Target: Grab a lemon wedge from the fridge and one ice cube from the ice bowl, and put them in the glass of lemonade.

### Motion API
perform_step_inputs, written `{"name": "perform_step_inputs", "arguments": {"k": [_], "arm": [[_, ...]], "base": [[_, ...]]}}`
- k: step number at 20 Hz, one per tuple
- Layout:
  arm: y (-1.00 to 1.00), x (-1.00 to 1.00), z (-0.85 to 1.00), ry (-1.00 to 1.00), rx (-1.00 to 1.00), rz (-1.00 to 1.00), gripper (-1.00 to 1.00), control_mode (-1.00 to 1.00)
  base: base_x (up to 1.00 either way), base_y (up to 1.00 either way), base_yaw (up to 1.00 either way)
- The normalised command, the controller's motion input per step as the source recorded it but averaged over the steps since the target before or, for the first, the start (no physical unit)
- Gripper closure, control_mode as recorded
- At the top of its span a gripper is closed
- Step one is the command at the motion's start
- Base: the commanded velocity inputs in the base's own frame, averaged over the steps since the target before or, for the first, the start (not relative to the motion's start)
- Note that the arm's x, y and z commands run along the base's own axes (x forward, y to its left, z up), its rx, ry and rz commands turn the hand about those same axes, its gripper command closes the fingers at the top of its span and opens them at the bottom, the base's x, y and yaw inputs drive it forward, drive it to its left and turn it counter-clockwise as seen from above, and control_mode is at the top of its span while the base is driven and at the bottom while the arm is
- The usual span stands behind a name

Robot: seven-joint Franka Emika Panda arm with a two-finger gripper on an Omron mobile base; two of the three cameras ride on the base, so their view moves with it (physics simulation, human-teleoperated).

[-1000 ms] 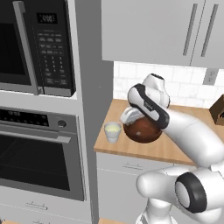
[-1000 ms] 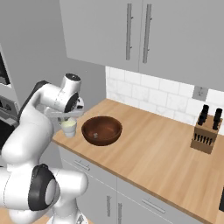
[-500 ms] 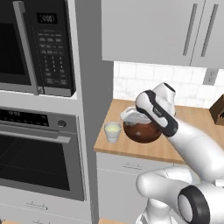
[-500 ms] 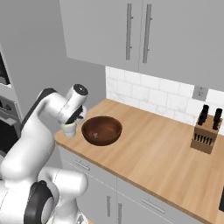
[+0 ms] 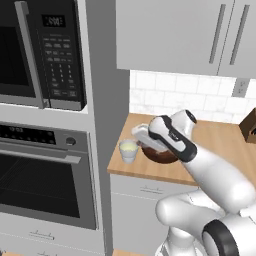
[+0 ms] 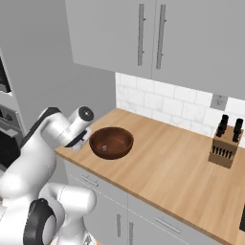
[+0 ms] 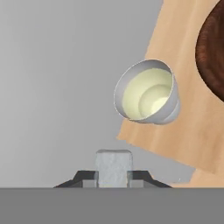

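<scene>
The glass of lemonade [image 7: 148,92] stands near the left end of the wooden counter [image 7: 192,131], clear with pale yellow liquid; it also shows in the left base view [image 5: 128,149]. Beside it on the right sits the dark-brown ice bowl [image 5: 161,155] [image 6: 111,142] [image 7: 213,48]. My gripper [image 7: 113,176] is shut on a white ice cube [image 7: 113,166]. It hovers above the counter's left end, just short of the glass, between glass and bowl in the left base view [image 5: 139,133]. The lemon wedge and the fridge are out of view.
The black oven and microwave column [image 5: 45,100] rises directly left of the counter end. Grey wall cabinets [image 6: 153,43] hang above. A knife block [image 6: 223,148] stands far right against the tiled wall. The counter's front edge [image 5: 150,175] runs close below the glass.
The hand has dropped lower and shifted left from over the bowl toward the glass, with the ice cube still held.
</scene>
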Motion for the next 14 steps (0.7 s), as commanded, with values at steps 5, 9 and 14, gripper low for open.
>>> {"name": "perform_step_inputs", "arguments": {"k": [5, 9, 14], "arm": [[0.00, 0.72, 0.00, 0.20, 0.12, -0.17, 1.00, -1.00], [0.00, 0.58, -0.07, 0.22, 0.10, -0.13, 1.00, -1.00], [0.00, 0.37, -0.20, 0.17, 0.03, -0.10, 1.00, -1.00]], "base": [[0.00, 0.00, 0.00], [0.00, 0.00, 0.00], [0.00, 0.00, 0.00]]}}
